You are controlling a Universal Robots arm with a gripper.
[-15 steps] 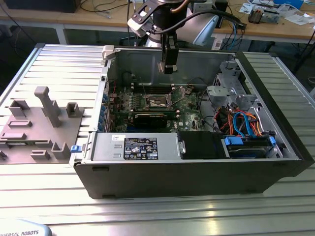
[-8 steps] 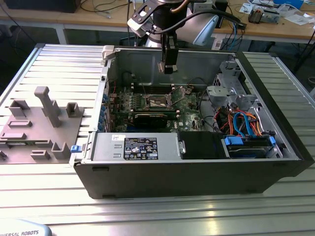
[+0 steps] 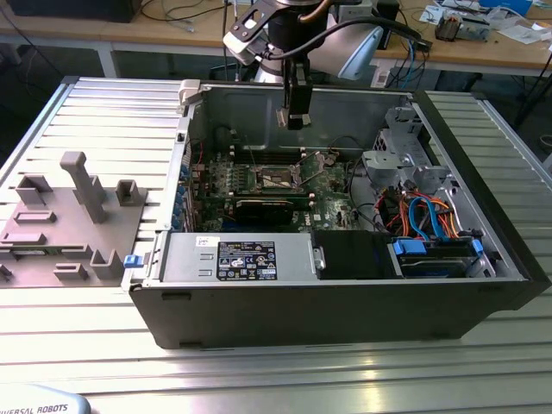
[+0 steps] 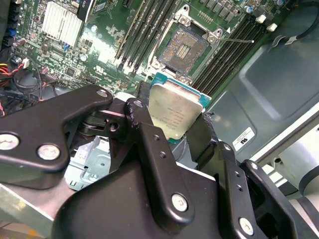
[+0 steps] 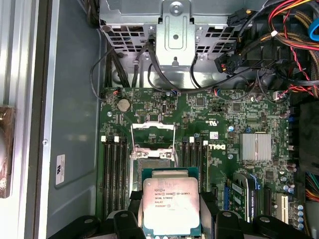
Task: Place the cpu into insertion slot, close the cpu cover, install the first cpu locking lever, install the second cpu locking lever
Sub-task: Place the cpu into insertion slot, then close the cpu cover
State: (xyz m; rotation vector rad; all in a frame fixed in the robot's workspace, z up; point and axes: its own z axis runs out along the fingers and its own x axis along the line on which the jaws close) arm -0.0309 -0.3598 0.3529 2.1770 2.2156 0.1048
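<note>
pincer [image 4: 170, 118] with cpu [image 5: 171, 204] near insertion slot [image 4: 185, 48]

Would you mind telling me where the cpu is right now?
In both wrist views the cpu sits clamped in the gripper, raised over the green circuit board and apart from the uncovered insertion slot.

Robot arm [image 3: 293, 17] with a dark wrist, a pale grey-blue tube [image 3: 360, 53] behind it and a thin black cable [image 3: 392, 28] arcing off one side. A pale grey bracket [image 3: 244, 34] juts from the wrist. In the second wrist view, the gripper [image 4: 171, 112] is matt black metal. It has flat links with rounded ends, joined by round silver screws [image 4: 48, 151], and narrow black fingers [image 4: 149, 144] dotted with small holes.
</note>
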